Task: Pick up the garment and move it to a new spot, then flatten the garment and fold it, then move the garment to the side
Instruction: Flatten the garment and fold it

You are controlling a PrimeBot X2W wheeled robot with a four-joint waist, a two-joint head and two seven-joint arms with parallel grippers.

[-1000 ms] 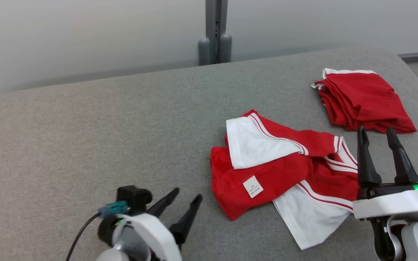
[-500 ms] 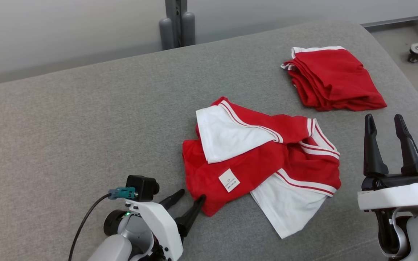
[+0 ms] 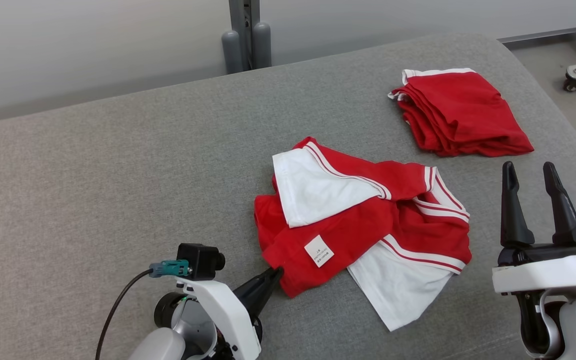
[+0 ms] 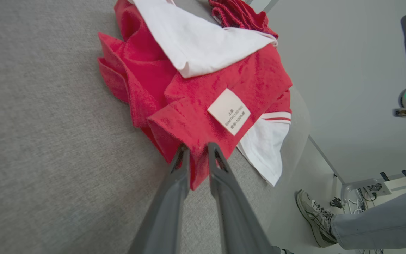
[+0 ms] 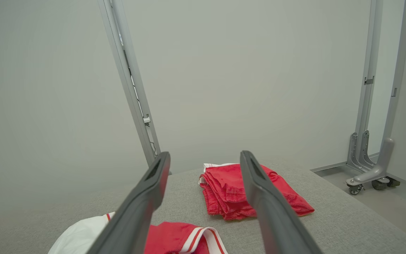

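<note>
Red hem of the garment (image 3: pixel 368 225), crumpled midway on the table (image 3: pixel 118 175), is pinched by our left gripper (image 3: pixel 273 275) for the lift, while our right gripper (image 3: pixel 532 172) hangs spread wide beside it

Left wrist view: the garment (image 4: pixel 189 116) hem caught between the fingertips of the left tool (image 4: pixel 196 151) hides their inner faces. The print on the white label (image 4: pixel 229 111) is too small to read. A person (image 4: pixel 382 225) is cut off by the right edge, leaving one shoe and a trouser leg. Right wrist view: the right tool (image 5: pixel 204 155) and the bottom edge crop the garment.
</note>
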